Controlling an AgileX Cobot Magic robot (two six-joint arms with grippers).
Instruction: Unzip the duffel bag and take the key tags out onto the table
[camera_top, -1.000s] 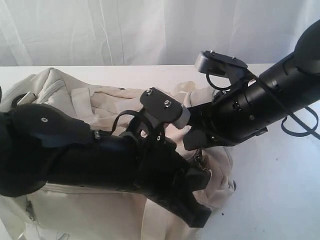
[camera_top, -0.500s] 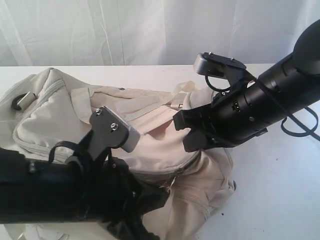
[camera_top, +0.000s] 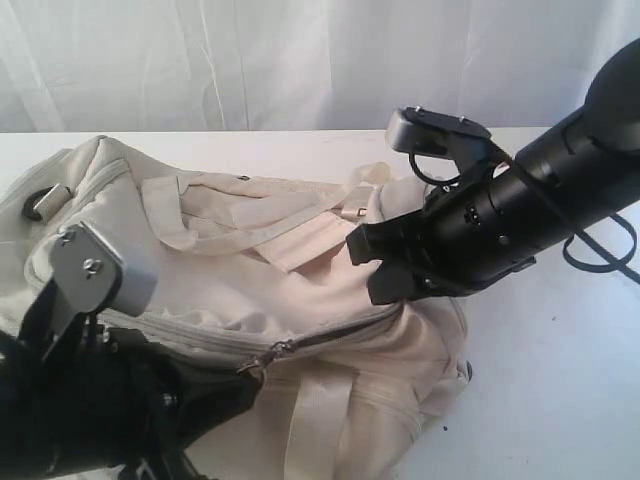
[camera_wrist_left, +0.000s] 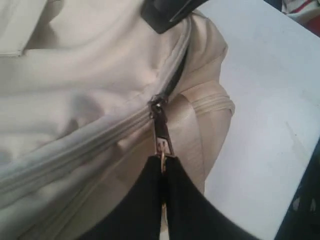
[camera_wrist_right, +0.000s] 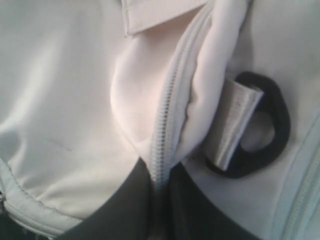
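Note:
The cream duffel bag (camera_top: 230, 270) lies across the white table (camera_top: 540, 390). My left gripper (camera_top: 248, 372) is shut on the metal zipper pull (camera_wrist_left: 161, 136), its fingertips (camera_wrist_left: 150, 182) pinching the pull's ring. Behind the pull, the zipper gapes as a dark slit (camera_wrist_left: 178, 67) toward the bag's right end. My right gripper (camera_top: 370, 268) is shut on the zipper tape (camera_wrist_right: 165, 125) and the fabric at that end, beside a dark metal ring (camera_wrist_right: 272, 132) on a webbing loop. The key tags are hidden.
The webbing handles (camera_top: 290, 235) lie folded on top of the bag, and another strap (camera_top: 315, 410) hangs down its front. A side pocket zipper (camera_top: 110, 182) curves round the left end. A white curtain (camera_top: 250, 60) hangs behind the table. The right arm's cable (camera_top: 603, 250) loops above the table.
My left arm has swung from the bag's right end to the front left, dragging the zipper pull along and opening the zipper behind it. The right gripper has held still.

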